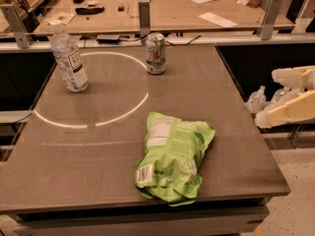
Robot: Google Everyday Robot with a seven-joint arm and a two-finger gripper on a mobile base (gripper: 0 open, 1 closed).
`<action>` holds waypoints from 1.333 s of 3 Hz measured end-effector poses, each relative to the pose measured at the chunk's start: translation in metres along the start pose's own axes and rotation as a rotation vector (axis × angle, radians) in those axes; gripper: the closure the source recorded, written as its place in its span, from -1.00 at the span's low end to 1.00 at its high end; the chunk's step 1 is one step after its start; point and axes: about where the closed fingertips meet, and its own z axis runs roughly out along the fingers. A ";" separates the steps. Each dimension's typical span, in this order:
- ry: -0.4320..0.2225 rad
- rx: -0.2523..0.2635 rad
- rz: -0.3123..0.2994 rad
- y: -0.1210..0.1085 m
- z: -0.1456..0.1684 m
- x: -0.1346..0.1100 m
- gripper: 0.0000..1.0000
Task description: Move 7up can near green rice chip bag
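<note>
7up can (156,53) upright, well apart from the empty, wide-spread end effector (266,98) at far right

gripper (266,98): off the worktop's (88,176) right side, cut by the right picture edge, so wrist and arm are out of view; 2 fingers (290,113) stand apart.
clear object (256,101): behind the gripper, partly hidden by the lower finger; cannot tell what it is.
7up can (156,53): print too blurred to read.
green rice chip bag (172,156): label text and barcode too small to read.
bottle (69,58): label unreadable.
worktop: near left corner cut by the left edge.
rear bench (167,9): far side cut by the top edge; small dark items unidentifiable.
</note>
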 end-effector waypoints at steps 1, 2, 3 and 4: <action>-0.117 0.003 -0.022 -0.007 0.018 -0.004 -1.00; -0.111 0.006 -0.011 -0.002 0.018 -0.007 -1.00; -0.109 0.028 -0.019 -0.021 0.043 -0.007 -1.00; -0.120 0.064 -0.046 -0.059 0.065 -0.009 -1.00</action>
